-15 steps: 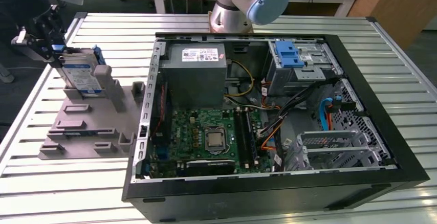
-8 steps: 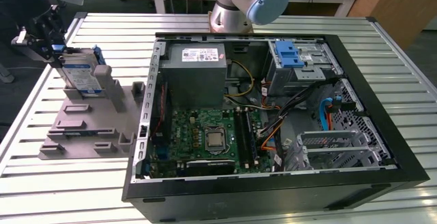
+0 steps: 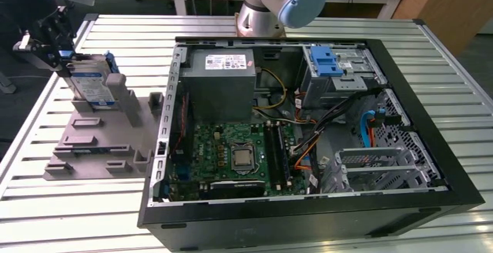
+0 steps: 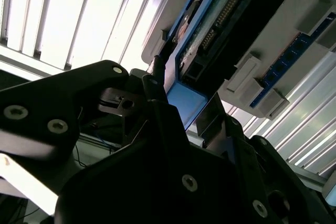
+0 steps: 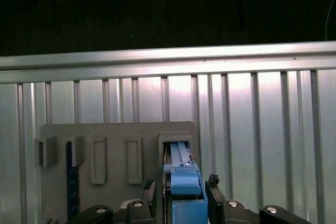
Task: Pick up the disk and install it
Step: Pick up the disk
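Gripper at top of disk; clamped or not, can't tell. Disk upright in gray holder, table's exterior-view-left edge. Not lifted, not in computer case.

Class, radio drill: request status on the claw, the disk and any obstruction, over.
Claw at disk top edge. Disk upright in gray holder, outside computer case. Nothing seen blocking the disk.
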